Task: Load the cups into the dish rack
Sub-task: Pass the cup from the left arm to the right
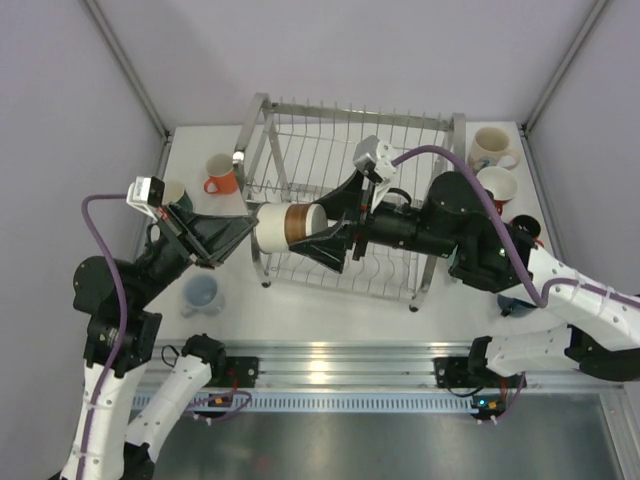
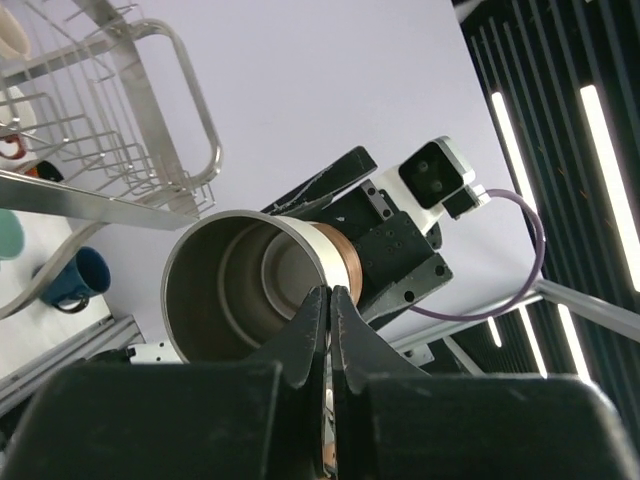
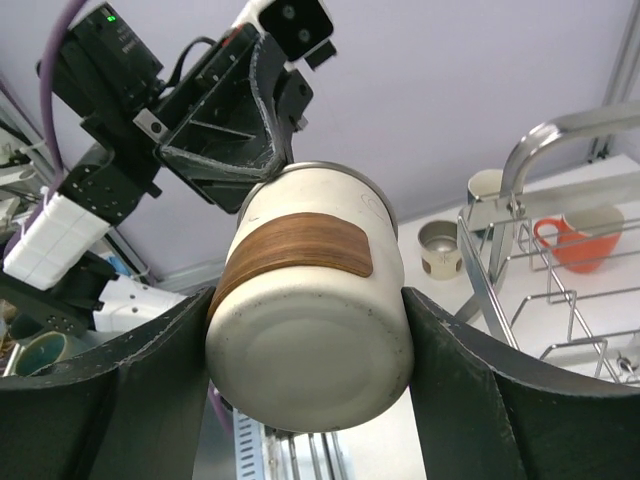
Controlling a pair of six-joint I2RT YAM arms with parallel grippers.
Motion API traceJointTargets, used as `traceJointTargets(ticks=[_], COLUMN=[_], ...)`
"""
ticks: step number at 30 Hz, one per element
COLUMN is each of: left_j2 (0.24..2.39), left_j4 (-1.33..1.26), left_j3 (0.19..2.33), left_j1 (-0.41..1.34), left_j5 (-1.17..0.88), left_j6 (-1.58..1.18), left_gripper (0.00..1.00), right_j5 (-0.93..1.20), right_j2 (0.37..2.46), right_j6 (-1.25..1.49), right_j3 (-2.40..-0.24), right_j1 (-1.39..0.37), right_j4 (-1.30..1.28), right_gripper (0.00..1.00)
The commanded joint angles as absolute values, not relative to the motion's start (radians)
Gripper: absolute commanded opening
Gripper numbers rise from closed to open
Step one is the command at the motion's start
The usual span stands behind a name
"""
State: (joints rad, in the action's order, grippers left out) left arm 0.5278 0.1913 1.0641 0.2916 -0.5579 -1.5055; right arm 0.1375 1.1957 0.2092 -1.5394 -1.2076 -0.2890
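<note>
Mid-frame, my left gripper (image 2: 328, 310) is pinching the cup (image 1: 285, 226) by its rim, my right gripper (image 3: 310, 300) clasping its body, likely regrasping for racking.

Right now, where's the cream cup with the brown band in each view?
Top external: cream cup centre-left, at the dish rack near-left corner.
Left wrist: cream cup centre, mouth toward camera; dish rack upper left.
Right wrist: cream cup centre, base toward camera; dish rack right.
Shared landmark: the dish rack.

Top camera looks down; both wrist cameras closely face the cream cup (image 3: 310, 330).
</note>
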Motion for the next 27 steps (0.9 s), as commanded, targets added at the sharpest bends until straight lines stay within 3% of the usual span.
traceJointTargets(ticks=[1,4,6,8,13,23,27], left_j2=[0.515,0.505,0.508,0.512,0.528,0.499,0.492], left_j4=[0.04,0.009,0.009,0.009,0.009,-0.13,-0.175], left_j3=[1.069,1.06,1.057,1.061,1.051,0.959,0.934], left_j1=[0.284,0.285,0.285,0.285,0.284,0.284,0.285], left_j5=[-0.434,-0.405,-0.4,-0.41,-0.471,-0.462,-0.46], left_j6=[-1.62,-1.647,-1.648,-1.638,-1.608,-1.694,-1.724], left_gripper=[0.0,0.0,0.0,0.0,0.0,0.0,0.0], right_j5=[0.192,0.212,0.219,0.195,0.176,0.199,0.204], right_j2=[1.105,1.095,1.101,1.114,1.112,1.155,1.169], right_j6=[0.199,0.19,0.187,0.186,0.183,0.21,0.216], right_j3=[-1.543,-1.522,-1.526,-1.548,-1.537,-1.534,-1.531], right_j1=[-1.212,-1.21,-1.21,-1.21,-1.212,-1.21,-1.21], right_j4=[-0.127,-0.069,-0.06,-0.078,-0.089,-0.087,-0.08], right_gripper=[0.6,0.69,0.58,0.34,0.22,0.44,0.41])
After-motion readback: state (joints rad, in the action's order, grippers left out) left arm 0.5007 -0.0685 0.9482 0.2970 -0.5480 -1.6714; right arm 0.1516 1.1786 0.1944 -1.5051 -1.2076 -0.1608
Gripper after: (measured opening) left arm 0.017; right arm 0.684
